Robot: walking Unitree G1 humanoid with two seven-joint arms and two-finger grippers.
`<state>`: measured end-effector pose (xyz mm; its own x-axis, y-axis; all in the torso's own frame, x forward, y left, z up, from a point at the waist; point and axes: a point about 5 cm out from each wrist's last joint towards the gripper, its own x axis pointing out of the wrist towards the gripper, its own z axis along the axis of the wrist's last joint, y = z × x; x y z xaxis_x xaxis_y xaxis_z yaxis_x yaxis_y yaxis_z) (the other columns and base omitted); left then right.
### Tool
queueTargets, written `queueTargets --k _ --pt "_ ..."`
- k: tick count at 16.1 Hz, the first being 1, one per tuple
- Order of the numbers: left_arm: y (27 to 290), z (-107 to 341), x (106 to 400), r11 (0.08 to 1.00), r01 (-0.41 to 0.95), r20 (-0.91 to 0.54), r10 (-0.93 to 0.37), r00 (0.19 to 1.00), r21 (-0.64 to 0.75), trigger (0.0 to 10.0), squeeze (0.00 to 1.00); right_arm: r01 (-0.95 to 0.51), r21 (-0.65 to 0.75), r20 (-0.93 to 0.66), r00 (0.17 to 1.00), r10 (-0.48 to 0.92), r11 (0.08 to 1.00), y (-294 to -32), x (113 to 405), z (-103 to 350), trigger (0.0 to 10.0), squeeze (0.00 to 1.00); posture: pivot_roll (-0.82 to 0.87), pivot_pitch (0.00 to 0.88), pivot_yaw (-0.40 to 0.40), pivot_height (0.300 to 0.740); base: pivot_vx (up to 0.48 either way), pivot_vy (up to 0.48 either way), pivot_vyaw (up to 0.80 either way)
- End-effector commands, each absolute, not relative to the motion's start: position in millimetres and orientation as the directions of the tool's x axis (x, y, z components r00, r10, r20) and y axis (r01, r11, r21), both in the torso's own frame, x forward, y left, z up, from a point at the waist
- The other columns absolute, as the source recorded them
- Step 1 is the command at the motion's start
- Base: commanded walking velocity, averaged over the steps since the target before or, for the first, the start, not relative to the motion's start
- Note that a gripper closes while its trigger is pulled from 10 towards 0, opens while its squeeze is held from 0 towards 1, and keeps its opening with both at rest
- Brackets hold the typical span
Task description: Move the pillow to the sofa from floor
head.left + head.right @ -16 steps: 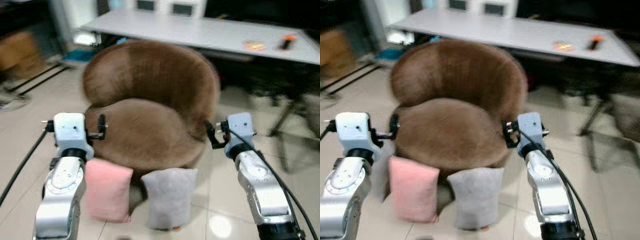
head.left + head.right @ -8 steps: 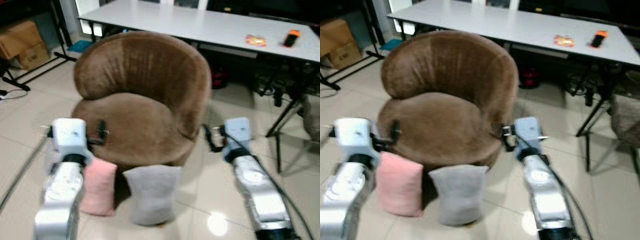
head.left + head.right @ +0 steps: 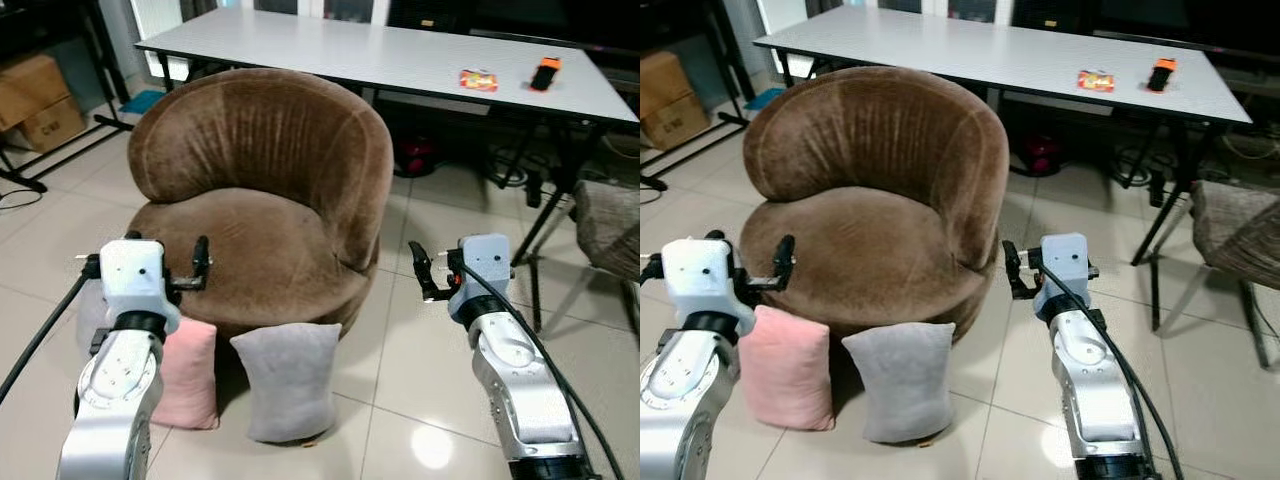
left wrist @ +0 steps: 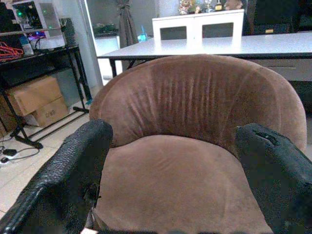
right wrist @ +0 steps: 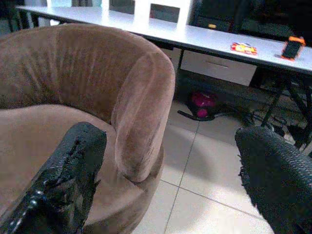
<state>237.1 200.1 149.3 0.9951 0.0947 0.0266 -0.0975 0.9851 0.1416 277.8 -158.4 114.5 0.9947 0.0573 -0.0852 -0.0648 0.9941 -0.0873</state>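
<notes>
A grey pillow stands upright on the tiled floor, leaning against the front of the brown round sofa. Just beside it, on the robot's left, a pink pillow stands against the same front, partly behind the left arm. The left claw hovers at the sofa's front left edge, above the pink pillow, its fingers spread apart and holding nothing. The right claw hangs over the floor just right of the sofa, its fingers also apart and empty. Behind the sofa runs a long grey surface carrying a small colourful packet and an orange and black object. Cardboard boxes sit at the far left.
</notes>
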Motion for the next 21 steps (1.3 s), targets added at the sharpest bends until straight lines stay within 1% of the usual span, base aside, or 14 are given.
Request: queueTargets --k 1,3,5,9,13,16,20,21 --pt "203.7 149.1 237.2 0.984 -0.095 0.034 0.091 0.995 0.152 10.0 0.11 -0.061 -0.082 -0.071 0.996 0.055 0.995 -160.7 279.1 115.5 10.0 1.0 -0.07 0.0 -0.004 0.74 0.0 0.0 0.0" --pt "203.0 151.2 239.7 0.984 -0.09 0.045 0.084 0.995 0.151 10.0 0.11 -0.059 -0.113 -0.075 0.996 0.051 0.992 -161.4 278.6 114.7 10.0 1.0 -0.07 0.0 -0.001 0.74 0.281 0.0 0.8" --pt "202.0 151.5 240.5 0.985 -0.083 0.049 0.077 0.996 0.15 10.0 0.11 -0.084 -0.099 -0.069 0.995 0.077 0.992 -158.9 278.9 115.5 10.0 1.0 -0.07 0.0 0.005 0.74 0.324 0.0 0.8" --pt "204.3 150.5 240.0 0.984 -0.084 0.048 0.078 0.996 0.156 10.0 0.11 -0.061 -0.101 -0.08 0.995 0.053 0.993 -156.8 279.2 113.9 10.0 1.0 -0.06 0.0 0.004 0.74 0.358 0.0 0.0" --pt "204.7 150.1 238.9 0.983 -0.082 0.046 0.075 0.996 0.164 10.0 0.1 -0.069 -0.12 -0.099 0.993 0.057 0.99 -154.6 278.4 110.5 10.0 1.0 -0.06 0.0 0.008 0.74 0.363 0.0 0.0" --pt "204.0 149.8 238.9 0.983 -0.075 0.045 0.068 0.997 0.167 10.0 0.09 -0.062 -0.131 -0.112 0.993 0.047 0.989 -155.0 277.7 108.2 10.0 1.0 -0.06 0.0 0.008 0.74 0.36 0.0 0.7" --pt "203.9 148.9 238.9 0.981 -0.074 0.04 0.068 0.997 0.179 10.0 0.07 -0.071 -0.128 -0.126 0.99 0.055 0.989 -154.0 276.9 106.9 10.0 1.0 -0.07 0.0 0.011 0.74 0.338 0.0 0.0" --pt "203.7 148.3 239.2 0.977 -0.078 0.041 0.071 0.997 0.198 10.0 0.06 -0.093 -0.136 -0.13 0.989 0.076 0.986 -152.9 276.6 106.6 10.0 0.42 -0.07 0.0 0.011 0.74 0.0 0.0 0.0"
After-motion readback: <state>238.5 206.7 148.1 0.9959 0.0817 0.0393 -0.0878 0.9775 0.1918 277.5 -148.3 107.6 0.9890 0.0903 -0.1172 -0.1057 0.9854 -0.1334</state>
